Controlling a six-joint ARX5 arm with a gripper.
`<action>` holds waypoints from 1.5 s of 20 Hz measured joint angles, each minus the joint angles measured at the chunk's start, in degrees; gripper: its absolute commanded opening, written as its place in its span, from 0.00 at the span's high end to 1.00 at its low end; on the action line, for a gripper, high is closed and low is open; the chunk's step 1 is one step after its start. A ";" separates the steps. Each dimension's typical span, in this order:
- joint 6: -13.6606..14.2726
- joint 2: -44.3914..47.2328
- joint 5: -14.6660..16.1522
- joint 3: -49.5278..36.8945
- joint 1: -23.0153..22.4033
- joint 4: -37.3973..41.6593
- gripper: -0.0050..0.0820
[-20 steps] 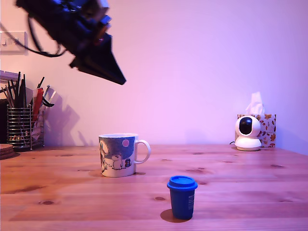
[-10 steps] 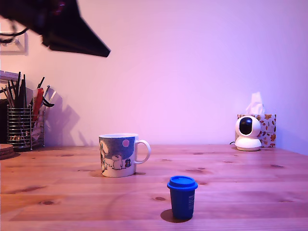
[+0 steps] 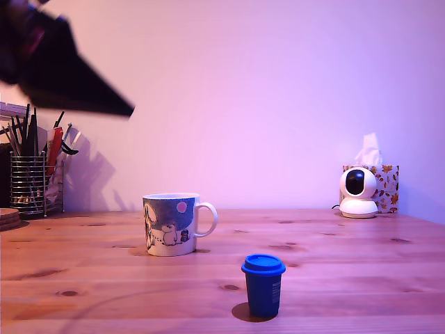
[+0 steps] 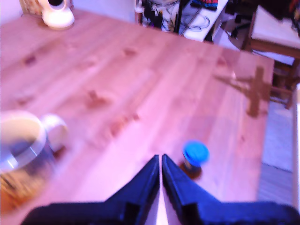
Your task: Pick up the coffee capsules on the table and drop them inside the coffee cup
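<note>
— One blue capsule [image 3: 263,284] stands upright on the wooden table [image 3: 348,250] in the exterior view, in front of the white cartoon mug [image 3: 172,223] and toward that view's right. A wire pen holder [image 3: 29,182] sits at the view's left; a small white camera [image 3: 358,191] and a tissue box [image 3: 386,182] sit by the pale wall on its right.

— And the pincer?

— High at upper left, a dark wedge [image 3: 128,111] touching nothing.

— From the wrist?

— Fingertips [image 4: 161,161] almost meet, a thin slit between, nothing gripped. The blue capsule [image 4: 195,154] stands just beside them; the mug [image 4: 26,152] is blurred, well apart.
</note>
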 measured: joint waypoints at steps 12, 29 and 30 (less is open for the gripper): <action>14.91 3.58 -7.78 -2.14 -8.11 -11.93 0.97; 16.92 5.18 -11.52 -2.14 -10.21 -8.37 0.47; 16.92 5.18 -11.58 -2.14 -10.21 -7.43 0.39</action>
